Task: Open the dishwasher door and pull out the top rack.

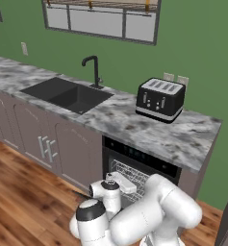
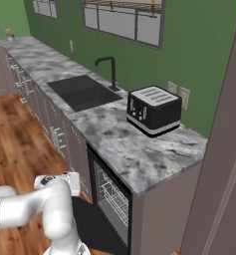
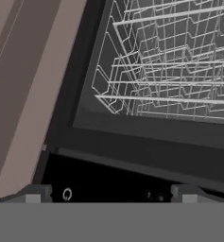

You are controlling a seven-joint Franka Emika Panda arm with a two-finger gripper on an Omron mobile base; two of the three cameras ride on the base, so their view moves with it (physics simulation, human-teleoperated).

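Dishwasher door (image 2: 92, 226) lies folded down flat, pointing outward; fingers (image 3: 35, 194) spread wide, holding nothing.

The black four-slot toaster (image 1: 160, 99) stands on the grey marbled stone counter (image 1: 134, 127), right of the black sunken sink (image 1: 67, 93) in the left base view. Below the toaster, the light grey wire top rack (image 1: 131, 176) sits inside the dishwasher opening. The dark flat dishwasher door (image 2: 92, 224) lies lowered at the bottom centre of the right base view, before that opening.

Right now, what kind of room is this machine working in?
A kitchen, computer-rendered by the look of it: a marble-patterned counter holds a black sink and a black toaster, and an open dishwasher beneath shows its wire rack.
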